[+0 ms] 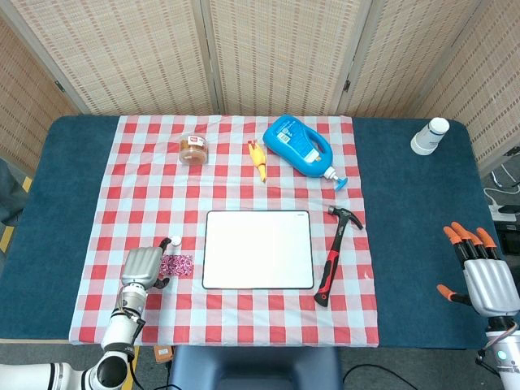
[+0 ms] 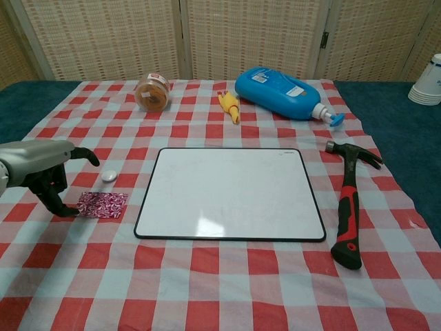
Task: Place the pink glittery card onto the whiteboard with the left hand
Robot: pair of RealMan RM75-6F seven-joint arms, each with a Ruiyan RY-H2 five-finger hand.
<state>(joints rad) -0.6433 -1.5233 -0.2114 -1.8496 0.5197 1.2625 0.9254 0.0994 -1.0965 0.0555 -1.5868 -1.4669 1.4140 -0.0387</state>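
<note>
Left hand: the left hand sits low over the checked cloth at the left edge of the pink glittery card; its dark fingers are spread and curl down beside the card, holding nothing, and contact with the card cannot be told.
Card: lies flat on the cloth, just left of the whiteboard, apart from it, with a small white cap just beyond it.
Whiteboard: flat at the middle of the cloth, bare.
Right hand: the right hand hovers at the right end of the counter, orange-tipped fingers apart, empty.
Hammer: the hammer lies right of the whiteboard.
Far side: blue bottle, yellow rubber chicken, small jar.
</note>
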